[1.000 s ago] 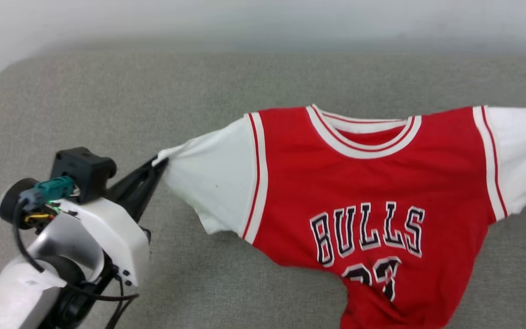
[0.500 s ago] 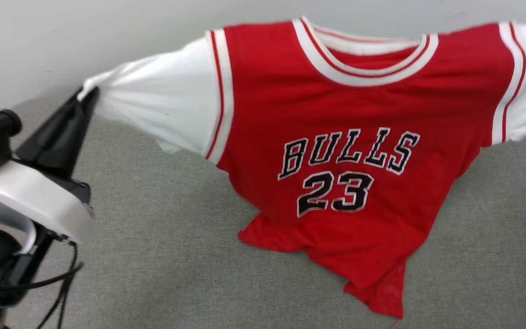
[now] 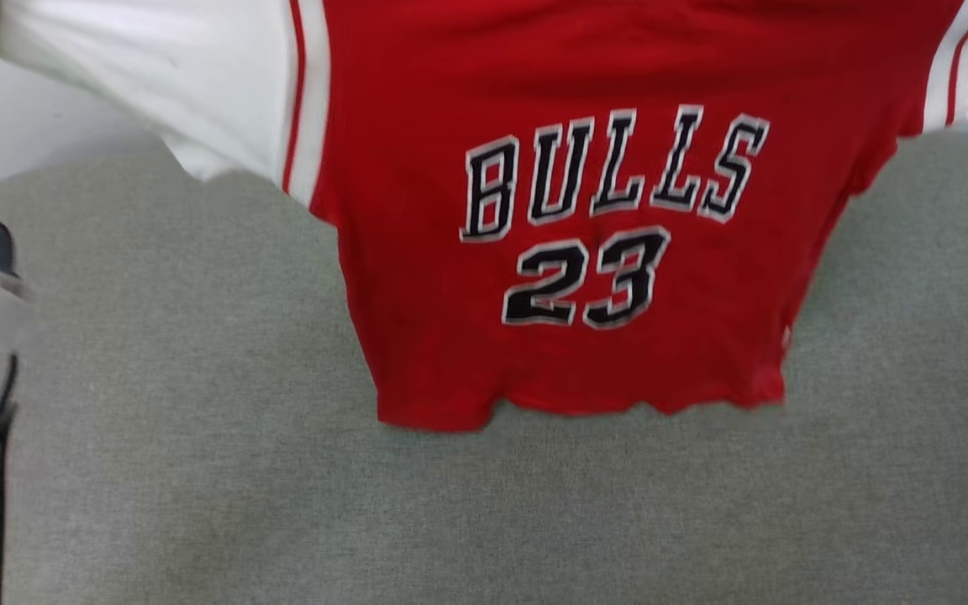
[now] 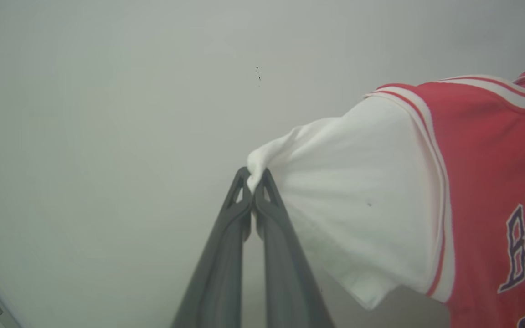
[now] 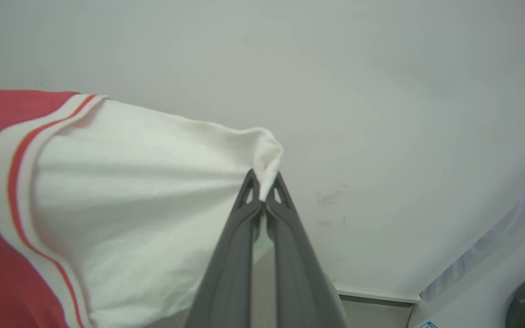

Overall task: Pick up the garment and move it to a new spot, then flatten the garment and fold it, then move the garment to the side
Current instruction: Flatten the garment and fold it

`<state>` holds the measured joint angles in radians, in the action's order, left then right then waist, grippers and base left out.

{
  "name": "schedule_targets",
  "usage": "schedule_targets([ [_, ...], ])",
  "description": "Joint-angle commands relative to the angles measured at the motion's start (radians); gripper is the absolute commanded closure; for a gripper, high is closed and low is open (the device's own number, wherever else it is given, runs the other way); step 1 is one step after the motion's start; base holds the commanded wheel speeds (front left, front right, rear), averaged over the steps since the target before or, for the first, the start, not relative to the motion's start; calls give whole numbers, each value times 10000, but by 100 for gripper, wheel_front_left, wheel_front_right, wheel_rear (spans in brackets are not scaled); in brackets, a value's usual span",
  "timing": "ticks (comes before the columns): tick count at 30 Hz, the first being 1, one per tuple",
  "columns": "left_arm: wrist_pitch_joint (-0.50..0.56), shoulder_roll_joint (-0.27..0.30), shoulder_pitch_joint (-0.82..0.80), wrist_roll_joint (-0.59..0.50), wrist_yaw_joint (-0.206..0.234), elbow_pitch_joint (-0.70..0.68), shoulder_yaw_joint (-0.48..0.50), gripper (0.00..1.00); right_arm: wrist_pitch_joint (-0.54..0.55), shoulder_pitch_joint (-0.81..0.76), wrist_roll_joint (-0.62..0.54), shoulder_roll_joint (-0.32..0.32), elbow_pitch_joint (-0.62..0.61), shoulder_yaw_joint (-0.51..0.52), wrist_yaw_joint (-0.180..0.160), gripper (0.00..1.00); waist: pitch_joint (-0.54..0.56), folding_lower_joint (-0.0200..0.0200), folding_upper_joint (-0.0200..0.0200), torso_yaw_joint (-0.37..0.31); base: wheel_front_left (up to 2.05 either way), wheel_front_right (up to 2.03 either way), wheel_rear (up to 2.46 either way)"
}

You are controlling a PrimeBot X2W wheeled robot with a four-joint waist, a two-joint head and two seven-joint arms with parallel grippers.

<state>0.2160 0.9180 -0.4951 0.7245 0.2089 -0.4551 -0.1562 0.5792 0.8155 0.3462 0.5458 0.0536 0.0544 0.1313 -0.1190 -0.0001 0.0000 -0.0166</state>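
One shirt [image 3: 568, 252] hangs spread over the grey surface [image 3: 484, 504], two white sleeves [image 3: 156, 76] out wide: left gripper [image 4: 254, 182] pinching one sleeve end, right gripper [image 5: 262, 184] pinching the other.

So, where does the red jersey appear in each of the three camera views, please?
Head view: the garment hangs across top and centre, lettering facing the camera.
Left wrist view: right side; its white sleeve tip is pinched in the left end effector.
Right wrist view: left side; the other sleeve tip is pinched in the right end effector.
Shared landmark: the striped trim where sleeve meets red body.
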Motion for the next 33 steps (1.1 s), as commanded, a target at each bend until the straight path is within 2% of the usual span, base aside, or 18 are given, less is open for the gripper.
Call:
schedule_targets([
  [1,8,88,-273,53,-61,94,106,100,-95,277,-44,49,21,4,-11,100,-278,1,0,-23,0,0,0],
  [6,250,453,-1461,129,-810,695,-7,100,-492,1317,-381,78,312,-153,-11,100,-1192,1,0,-23,0,0,0],
  [11,551,609,-3377,-63,-1659,1728,-406,100,-1130,2691,-697,16,1084,-217,-14,100,-2314,1,0,64,0,0,0],
  [16,716,232,-5926,-566,-2453,3098,-993,100,-1796,4327,-1231,-25,2253,-243,-15,100,-3331,1,0,141,0,0,0],
  [19,658,-196,-7497,-996,-2789,4179,-1427,100,-2262,5286,-1674,-99,3083,-214,-15,100,-3834,1,0,181,0,0,0],
  [24,245,-854,-9886,-1723,-3123,5994,-2039,100,-3177,6825,-2169,-247,4419,-152,-17,100,-4551,1,0,204,0,0,0],
  [33,-939,-1750,-12646,-2391,-3338,8473,-2992,100,-4616,8780,-3133,-697,6152,270,-17,100,-5389,1,0,275,0,0,0],
])
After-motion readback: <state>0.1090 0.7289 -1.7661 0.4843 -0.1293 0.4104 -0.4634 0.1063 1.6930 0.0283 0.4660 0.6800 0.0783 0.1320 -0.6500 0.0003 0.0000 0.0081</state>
